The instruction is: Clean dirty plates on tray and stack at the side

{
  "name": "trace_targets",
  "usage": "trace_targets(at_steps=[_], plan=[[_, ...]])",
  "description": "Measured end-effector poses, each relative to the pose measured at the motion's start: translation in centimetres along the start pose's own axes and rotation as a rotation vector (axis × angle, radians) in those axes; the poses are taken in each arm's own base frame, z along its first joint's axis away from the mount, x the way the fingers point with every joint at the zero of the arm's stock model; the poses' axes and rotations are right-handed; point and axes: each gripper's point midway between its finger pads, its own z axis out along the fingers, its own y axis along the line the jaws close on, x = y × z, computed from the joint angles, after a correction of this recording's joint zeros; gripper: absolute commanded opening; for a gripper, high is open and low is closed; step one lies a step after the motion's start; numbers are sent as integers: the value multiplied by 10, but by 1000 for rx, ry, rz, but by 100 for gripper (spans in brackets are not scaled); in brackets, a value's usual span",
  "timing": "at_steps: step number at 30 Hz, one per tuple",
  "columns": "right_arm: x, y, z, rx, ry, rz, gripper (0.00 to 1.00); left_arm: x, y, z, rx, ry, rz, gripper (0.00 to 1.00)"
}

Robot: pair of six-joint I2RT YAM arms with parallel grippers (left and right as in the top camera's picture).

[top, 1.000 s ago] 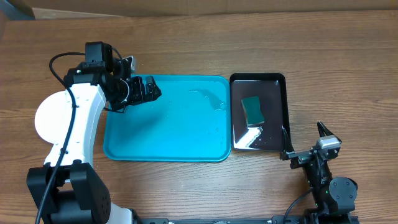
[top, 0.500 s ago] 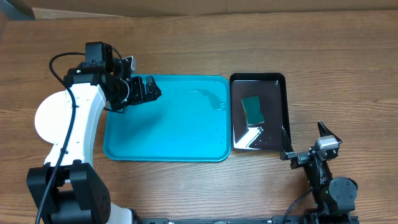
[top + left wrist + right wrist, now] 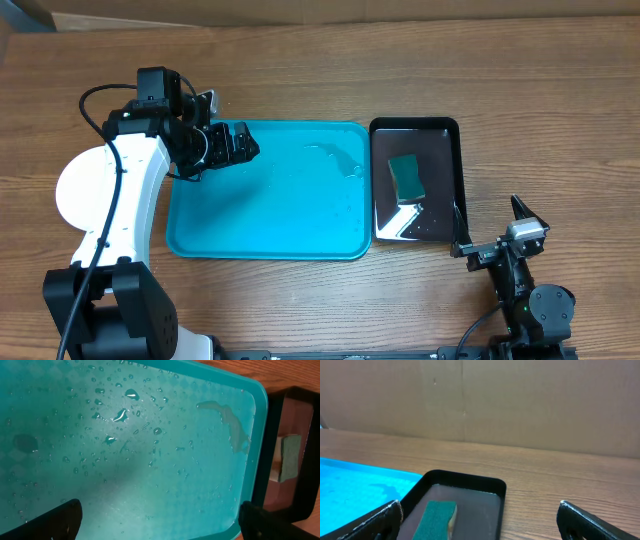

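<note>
Left claw (image 3: 161,521): fingers spread wide with nothing between them, hovering over the far-left part of the tray (image 3: 280,212).
Right claw (image 3: 480,525): also spread and empty, parked well above the near-right side of the table (image 3: 400,60), just beside the black tray (image 3: 440,170).
Tray: turquoise and bare of plates. It is wet with droplets (image 3: 131,394), and a faint film of water sits toward its far-right corner.
Plates: a white plate (image 3: 72,190) lies on the table just left of the tray, partly under the left arm (image 3: 130,190). Whether other plates are stacked under it cannot be told from above.
Sponge (image 3: 405,177): green, lying in the black tray, touched by neither claw.
Progress: judged to be at or very near the end, with nothing left on the tray to scrub and the plate set off to the side.
Left to do: at most, pulling the left arm clear; the full count of the stack is unconfirmed.
</note>
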Motion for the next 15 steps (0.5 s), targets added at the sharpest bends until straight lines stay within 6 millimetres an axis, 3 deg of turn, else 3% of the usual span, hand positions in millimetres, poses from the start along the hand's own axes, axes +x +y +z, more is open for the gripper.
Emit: trace_targets(at_steps=[11, 15], plan=[[0, 0, 0, 0, 0, -1, 100, 0, 0, 0, -1, -2, 1, 100], [0, 0, 0, 0, 0, 0, 100, -1, -6, -12, -20, -39, 28, 100]])
